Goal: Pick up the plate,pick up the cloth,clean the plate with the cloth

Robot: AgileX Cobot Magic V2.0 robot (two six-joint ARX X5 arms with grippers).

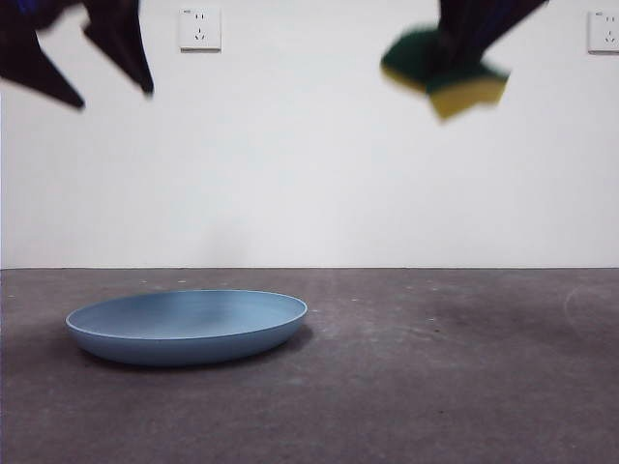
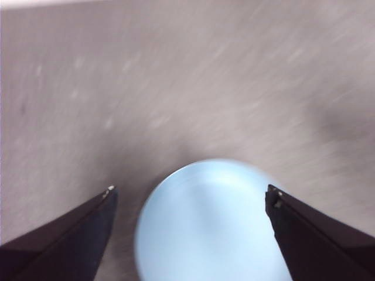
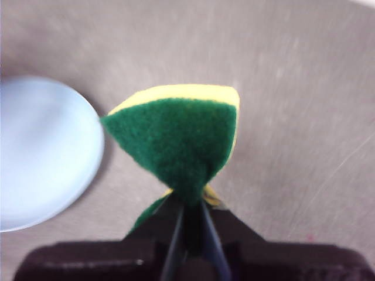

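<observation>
The light-blue plate point(image 1: 186, 326) lies flat on the grey table, left of the middle in the front view. My left gripper point(image 1: 114, 89) hangs open and empty high above it; in the left wrist view its jaws stand wide apart on either side of the plate point(image 2: 205, 225) far below. My right gripper point(image 1: 455, 53) is at the top right of the front view, shut on the cloth, a yellow and green sponge point(image 1: 447, 75), held high in the air. In the right wrist view the sponge point(image 3: 179, 140) is pinched between the jaws, with the plate point(image 3: 41, 152) off to one side below.
The grey table point(image 1: 435, 377) stretches to the right of the plate. A white wall with two sockets point(image 1: 199, 29) stands behind it.
</observation>
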